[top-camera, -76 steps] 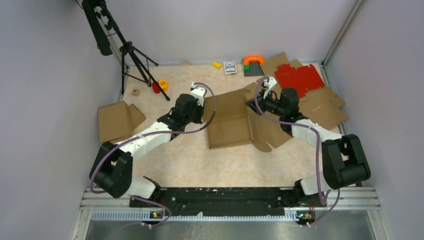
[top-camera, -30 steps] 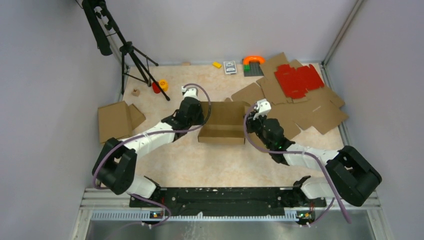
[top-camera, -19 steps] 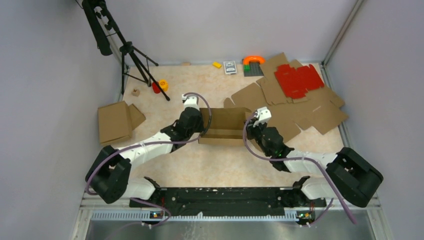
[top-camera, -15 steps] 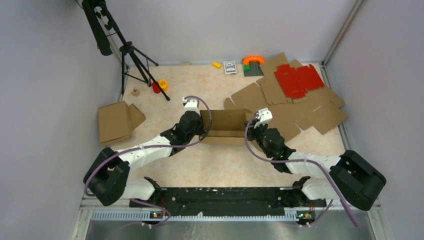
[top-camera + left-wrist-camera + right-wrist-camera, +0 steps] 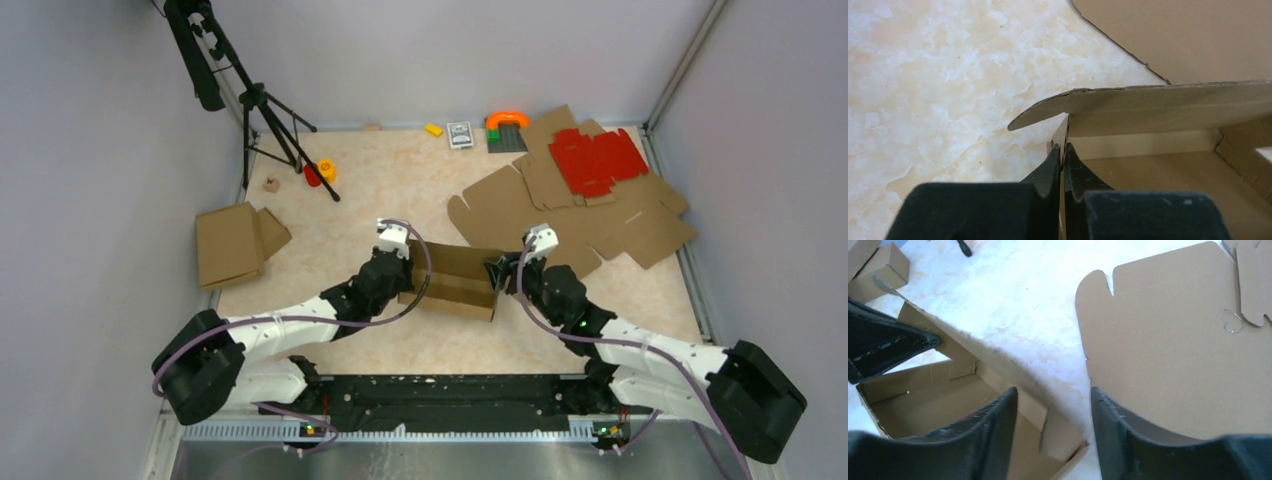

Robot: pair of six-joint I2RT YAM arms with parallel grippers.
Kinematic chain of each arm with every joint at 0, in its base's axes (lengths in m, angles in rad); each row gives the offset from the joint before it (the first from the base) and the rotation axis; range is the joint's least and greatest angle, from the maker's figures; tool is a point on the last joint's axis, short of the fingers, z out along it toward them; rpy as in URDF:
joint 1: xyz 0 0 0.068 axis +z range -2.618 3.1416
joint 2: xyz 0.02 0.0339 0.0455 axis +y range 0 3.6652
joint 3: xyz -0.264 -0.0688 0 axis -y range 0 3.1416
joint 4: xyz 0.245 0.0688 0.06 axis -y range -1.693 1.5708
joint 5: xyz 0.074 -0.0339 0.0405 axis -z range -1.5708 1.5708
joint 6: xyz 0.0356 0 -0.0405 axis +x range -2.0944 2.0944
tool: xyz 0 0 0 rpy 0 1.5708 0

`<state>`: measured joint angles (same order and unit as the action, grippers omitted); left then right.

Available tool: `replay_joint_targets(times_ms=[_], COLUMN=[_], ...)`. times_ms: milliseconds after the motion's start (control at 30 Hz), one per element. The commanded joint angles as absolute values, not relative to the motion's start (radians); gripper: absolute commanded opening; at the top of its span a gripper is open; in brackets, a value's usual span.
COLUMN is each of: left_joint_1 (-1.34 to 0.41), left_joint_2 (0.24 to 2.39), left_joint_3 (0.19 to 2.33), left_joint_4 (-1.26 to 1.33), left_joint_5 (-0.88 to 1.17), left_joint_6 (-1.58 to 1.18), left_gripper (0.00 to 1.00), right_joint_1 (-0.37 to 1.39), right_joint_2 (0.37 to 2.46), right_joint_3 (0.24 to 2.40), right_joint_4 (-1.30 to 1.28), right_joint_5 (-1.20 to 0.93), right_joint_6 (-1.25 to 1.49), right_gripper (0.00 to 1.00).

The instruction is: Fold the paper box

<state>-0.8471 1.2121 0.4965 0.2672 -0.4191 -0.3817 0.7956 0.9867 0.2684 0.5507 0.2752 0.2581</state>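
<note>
Box [image 5: 452, 283] sits half-formed on the table [image 5: 380, 200]; with the left gripper [image 5: 1062, 152] pinching its left wall, the spread right gripper [image 5: 1054, 402] should close squarely on the right wall without skewing the corners.

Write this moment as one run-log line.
left gripper: shut on box wall | right gripper: open, straddling opposite end | box: partly folded

We see the paper box [image 5: 455, 287] with the left gripper [image 5: 407, 272] at its left wall, the right gripper [image 5: 498, 270] at its right end, and cardboard sheets [image 5: 500, 205] behind it.
</note>
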Motion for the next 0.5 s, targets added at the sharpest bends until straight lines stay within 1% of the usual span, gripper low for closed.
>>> replay_joint_targets(times_ms=[0, 33, 67, 167, 233, 333, 400, 467], left_joint_1=[-0.886, -0.895, -0.904, -0.929, -0.939, -0.946, -0.952, -0.96], left_joint_2=[1.187, 1.188, 1.19, 1.198, 1.206, 1.217, 1.218, 1.217], left_joint_3=[0.482, 0.483, 0.485, 0.489, 0.488, 0.487, 0.484, 0.477], left_joint_4=[0.307, 0.305, 0.3, 0.292, 0.293, 0.293, 0.298, 0.303], left_joint_5=[-0.463, -0.476, -0.49, -0.525, -0.536, -0.545, -0.549, -0.555], left_joint_6=[-0.312, -0.305, -0.3, -0.292, -0.291, -0.291, -0.291, -0.29], left_gripper=[0.0, 0.0, 0.0, 0.0, 0.0, 0.0, 0.0, 0.0], right_joint_1=[0.809, 0.808, 0.809, 0.809, 0.809, 0.809, 0.808, 0.809], right_joint_2=[0.873, 0.844, 0.815, 0.712, 0.646, 0.604, 0.618, 0.637], right_joint_3=[0.309, 0.32, 0.327, 0.349, 0.364, 0.408, 0.464, 0.517], right_joint_4=[0.371, 0.327, 0.283, 0.188, 0.156, 0.117, 0.053, 0.006], right_joint_5=[0.23, 0.229, 0.23, 0.203, 0.139, -0.055, -0.105, -0.11], right_joint_6=[0.301, 0.309, 0.319, 0.326, 0.317, 0.259, 0.218, 0.183], right_gripper=[0.61, 0.66, 0.68, 0.72, 0.75, 0.76, 0.76, 0.77])
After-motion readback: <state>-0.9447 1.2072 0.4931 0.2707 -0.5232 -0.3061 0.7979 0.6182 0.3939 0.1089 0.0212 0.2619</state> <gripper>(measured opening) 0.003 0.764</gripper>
